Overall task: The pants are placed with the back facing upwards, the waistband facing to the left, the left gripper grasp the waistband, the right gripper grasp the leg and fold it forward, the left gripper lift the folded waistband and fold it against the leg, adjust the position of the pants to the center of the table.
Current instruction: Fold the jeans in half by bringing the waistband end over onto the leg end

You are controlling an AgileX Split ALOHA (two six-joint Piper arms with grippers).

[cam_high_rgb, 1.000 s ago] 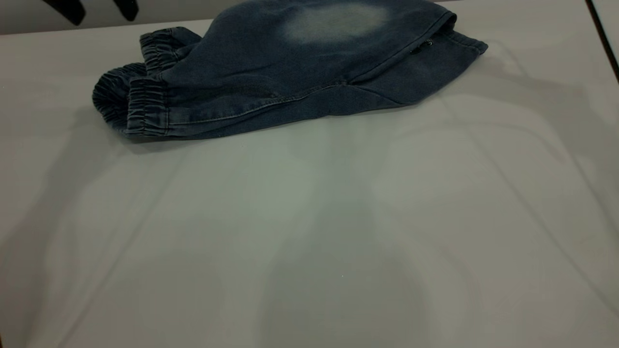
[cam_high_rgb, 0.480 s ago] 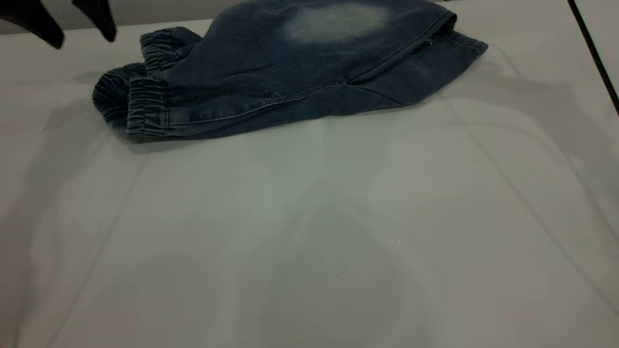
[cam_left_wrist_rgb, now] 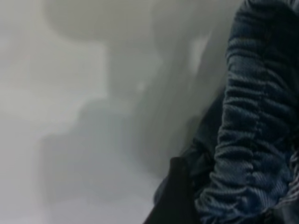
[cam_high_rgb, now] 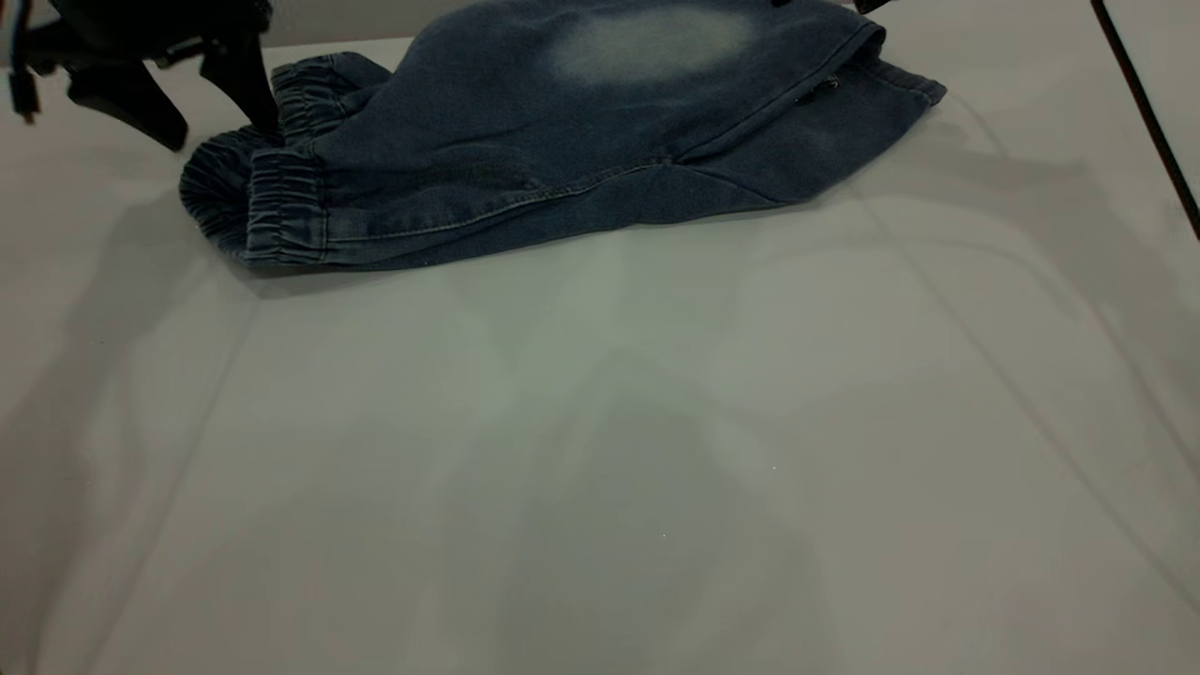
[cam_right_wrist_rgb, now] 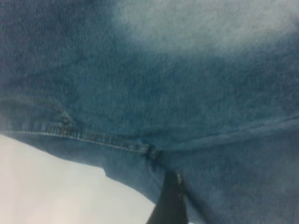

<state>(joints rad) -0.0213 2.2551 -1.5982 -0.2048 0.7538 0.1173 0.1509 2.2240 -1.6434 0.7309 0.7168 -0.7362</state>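
Blue denim: one pants point(cam_high_rgb: 562, 141), folded.

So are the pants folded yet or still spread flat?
Folded once: the pants lie doubled lengthwise, waistband layers stacked at left.

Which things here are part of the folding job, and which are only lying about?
Part of the job:
- the pants, already folded lengthwise
- the waistband, at the left
- the leg with the pale patch, on top
- the left tool, open at the waistband
- the table

Lying about:
- only a black cable at the right edge
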